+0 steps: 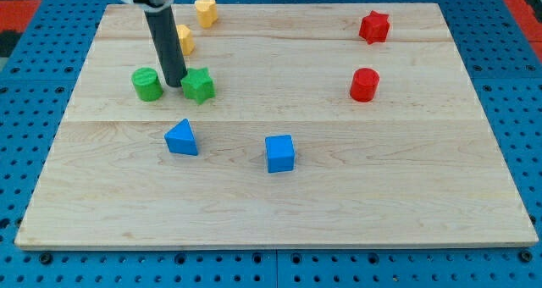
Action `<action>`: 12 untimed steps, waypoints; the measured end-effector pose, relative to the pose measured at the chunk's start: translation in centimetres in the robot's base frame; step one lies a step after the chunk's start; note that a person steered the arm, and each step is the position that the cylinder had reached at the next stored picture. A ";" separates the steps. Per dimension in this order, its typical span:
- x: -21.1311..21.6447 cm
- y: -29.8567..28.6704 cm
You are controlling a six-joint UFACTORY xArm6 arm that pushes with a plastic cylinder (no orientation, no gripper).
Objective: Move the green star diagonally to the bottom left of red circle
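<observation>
My tip [174, 85] is down on the board [279, 212], tucked just against the left side of the green star [199, 85], and that placement is the whole point: the star has to travel right, so I want to be behind it on the left. There is no pincer on this rod, so nothing is clenched or released; I only push.

The star sits in the left half, far from its goal. The red circle [364, 84] is well off to the right, roughly level with the star, so the target spot is nearer and left of that circle.

Close on my other side is the green cylinder [146, 84], so I am wedged between two green blocks, and a sloppy move could nudge the wrong one. Behind the rod, a yellow block [185, 39] is partly hidden; another yellow block [206, 11] sits farther back.

On the near side, the blue triangle [181, 138] and blue cube [279, 152] lie close to the likely path, the cube especially. The red star [373, 26], far right, looks safely out of it.

My judgement: the push has barely begun.
</observation>
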State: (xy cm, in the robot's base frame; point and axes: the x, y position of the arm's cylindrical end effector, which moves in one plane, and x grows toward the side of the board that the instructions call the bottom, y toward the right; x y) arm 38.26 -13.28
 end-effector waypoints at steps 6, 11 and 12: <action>5.4 17.8; 2.4 22.5; 3.9 23.3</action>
